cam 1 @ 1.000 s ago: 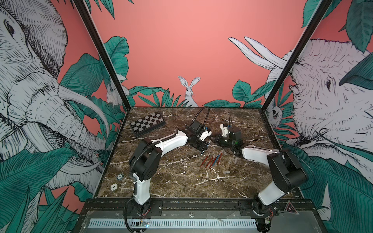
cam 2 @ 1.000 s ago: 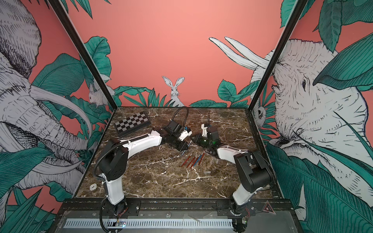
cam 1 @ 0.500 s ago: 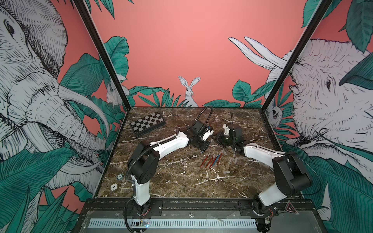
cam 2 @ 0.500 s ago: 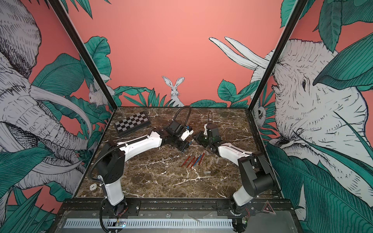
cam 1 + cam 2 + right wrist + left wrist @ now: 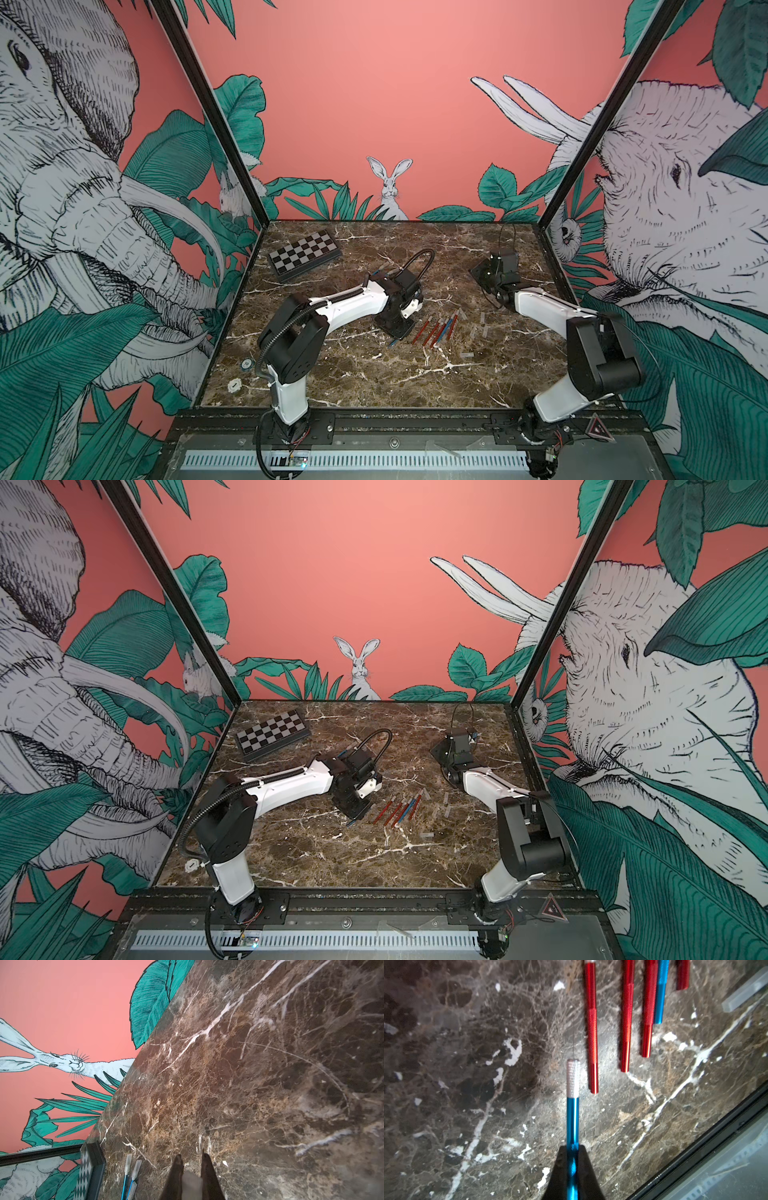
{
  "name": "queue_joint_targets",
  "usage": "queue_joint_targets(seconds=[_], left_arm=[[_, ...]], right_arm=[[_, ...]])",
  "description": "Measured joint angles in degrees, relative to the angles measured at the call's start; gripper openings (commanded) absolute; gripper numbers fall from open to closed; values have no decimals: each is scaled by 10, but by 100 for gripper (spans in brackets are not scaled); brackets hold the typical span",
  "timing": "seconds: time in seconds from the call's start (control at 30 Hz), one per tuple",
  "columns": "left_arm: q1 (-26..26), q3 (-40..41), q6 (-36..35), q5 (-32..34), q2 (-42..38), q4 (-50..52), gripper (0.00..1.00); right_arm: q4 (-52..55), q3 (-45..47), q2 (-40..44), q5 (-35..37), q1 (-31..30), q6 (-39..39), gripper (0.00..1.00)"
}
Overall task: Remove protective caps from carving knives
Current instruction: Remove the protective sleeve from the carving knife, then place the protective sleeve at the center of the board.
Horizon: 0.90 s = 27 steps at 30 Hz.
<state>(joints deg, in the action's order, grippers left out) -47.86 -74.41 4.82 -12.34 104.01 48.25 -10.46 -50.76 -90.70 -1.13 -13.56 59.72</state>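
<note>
- I am gripping 1 blue knife (image 5: 572,1118) in the left gripper (image 5: 573,1148), jaws clenched on its handle. Its knurled silver collar is pointing out bare, with no cap on it.
- The right gripper (image 5: 192,1157) is hanging over the far right of the table (image 5: 353,386), well apart from the left one. Its fingers are pinching a pale, cloudy piece that I am reading as a cap (image 5: 192,1182), though the blur is leaving me unsure.
- A row of knives (image 5: 436,332) is lying mid-table just right of the left gripper. I am counting 4 red and 1 blue in the left wrist view, with loose caps (image 5: 482,320) scattered to their right.
- 2 capped blue knives (image 5: 127,1162) are waiting on the far side, near the checkered board (image 5: 305,255).
- I am judging the step in hand to be setting the bare knife down and dropping the cap.
- I am planning to lower the knife flat, parallel to the nearest red knife (image 5: 591,1032) with a gap between them. I am planning to let go only once the handle is resting on the marble, since a round handle is likely to roll.
- I am aiming to carry the cap over the loose caps and release it low, so it is not bouncing into the row.
</note>
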Motion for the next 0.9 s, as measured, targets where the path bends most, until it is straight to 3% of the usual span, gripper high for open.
queue_joint_targets(seconds=[0.4,0.9], left_arm=[[1,-9,3,-5,-33,-2,0],[33,-26,45,2,-33,-89,0]], right_arm=[[38,3,2,-29,5,-62,11],[251,-92,-40,-110,17,-218,12]])
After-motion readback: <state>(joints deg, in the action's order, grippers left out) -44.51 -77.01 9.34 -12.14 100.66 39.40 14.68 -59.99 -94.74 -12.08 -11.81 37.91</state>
